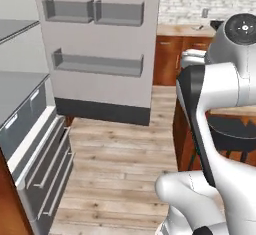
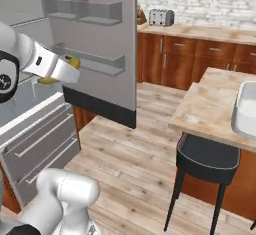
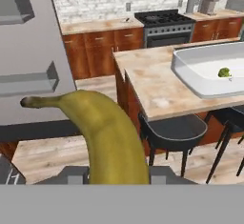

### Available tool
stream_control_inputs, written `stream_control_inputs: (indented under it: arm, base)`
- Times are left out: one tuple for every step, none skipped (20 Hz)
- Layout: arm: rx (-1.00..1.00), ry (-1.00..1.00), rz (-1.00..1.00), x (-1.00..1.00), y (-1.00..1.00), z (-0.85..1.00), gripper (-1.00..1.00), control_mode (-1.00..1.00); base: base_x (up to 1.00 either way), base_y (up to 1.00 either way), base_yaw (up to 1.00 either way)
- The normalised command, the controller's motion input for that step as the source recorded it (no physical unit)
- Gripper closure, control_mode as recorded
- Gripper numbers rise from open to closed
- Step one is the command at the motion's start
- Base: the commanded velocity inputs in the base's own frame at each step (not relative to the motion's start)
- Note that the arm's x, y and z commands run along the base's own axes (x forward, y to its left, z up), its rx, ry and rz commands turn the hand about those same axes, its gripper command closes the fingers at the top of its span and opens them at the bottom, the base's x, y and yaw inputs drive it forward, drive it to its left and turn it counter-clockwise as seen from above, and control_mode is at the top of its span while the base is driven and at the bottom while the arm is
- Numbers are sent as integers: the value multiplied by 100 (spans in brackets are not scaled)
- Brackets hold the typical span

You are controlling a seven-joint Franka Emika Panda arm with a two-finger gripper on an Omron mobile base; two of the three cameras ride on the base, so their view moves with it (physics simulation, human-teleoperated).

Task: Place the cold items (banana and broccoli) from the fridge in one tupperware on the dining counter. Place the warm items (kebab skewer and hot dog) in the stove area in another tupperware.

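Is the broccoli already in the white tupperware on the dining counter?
Yes: the hand view shows the broccoli lying inside the white tupperware on the dining counter.

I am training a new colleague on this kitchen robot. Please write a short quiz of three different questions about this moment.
1. True or false: the pincer holds a banana.
2. What green item lies in the white tub on the dining counter? A) broccoli B) hot dog C) skewer
3. Fill in: the fridge door stands ____.

Key: 1 true. 2 A, the broccoli. 3 open.
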Motion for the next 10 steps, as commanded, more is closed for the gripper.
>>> stream_control_inputs:
  arm:
    - [0, 0, 0, 0, 0, 0, 100, 100]
    - [0, 0, 0, 0, 0, 0, 100, 100]
    - [0, 0, 0, 0, 0, 0, 100, 100]
    - [0, 0, 0, 0, 0, 0, 100, 100]
    - [0, 0, 0, 0, 0, 0, 100, 100]
    - [0, 0, 0, 0, 0, 0, 100, 100]
    - [0, 0, 0, 0, 0, 0, 100, 100]
    - [0, 0, 0, 0, 0, 0, 100, 100]
    - [0, 0, 0, 0, 0, 0, 100, 100]
    - [0, 0, 0, 0, 0, 0, 100, 100]
  base:
    - [-11, -91, -49]
    - [-3, -87, -50]
    - [0, -84, -53]
    - [0, -85, -52]
    - [0, -85, -51]
    - [1, -85, -48]
    - [9, -82, -47]
    - [20, -81, -41]
    - [34, -78, -35]
    - [40, -74, -31]
